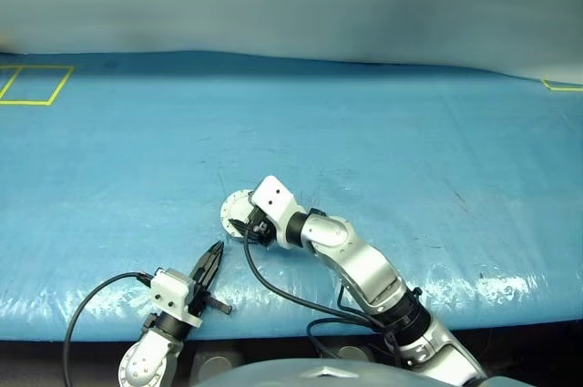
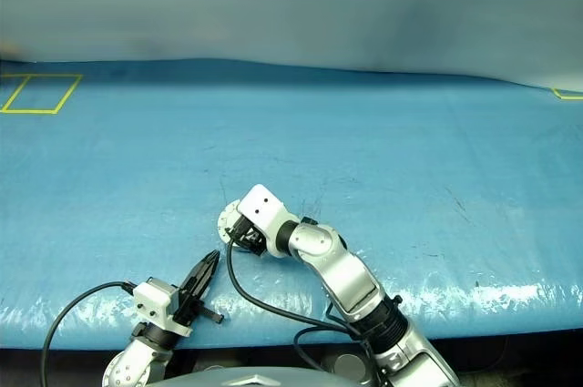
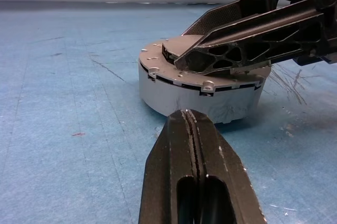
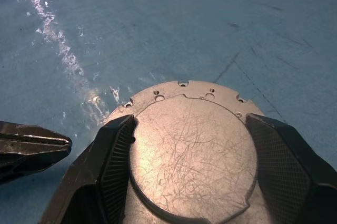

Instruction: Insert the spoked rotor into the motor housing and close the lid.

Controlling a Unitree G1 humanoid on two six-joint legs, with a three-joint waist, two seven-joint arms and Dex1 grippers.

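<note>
Motor housing [image 3: 200,95]: round grey metal body, low walls, resting flat on blue table cover [image 1: 410,150], near the front edge and slightly left of centre; notched rim with small screw holes. Lid [image 4: 192,158]: plain grey scratched outer face up, lying closed and level on top of the housing. Spoked rotor: cannot be told from outside. Right gripper [image 4: 192,171]: reaching in from the near right, two black fingers [image 4: 113,171] spread wide, one at either side of the lid, set against its edges; whether pressing or merely touching cannot be told. Left gripper [image 1: 216,250]: near left of the housing, tip pointing toward it, close beside but apart from the wall; fingers [image 3: 197,166] pressed together, nothing between them. Yellow taped rectangle [image 1: 32,85]: far left corner of the cover, well apart from the housing. Yellow tape corner [image 1: 560,86]: far right edge
</note>
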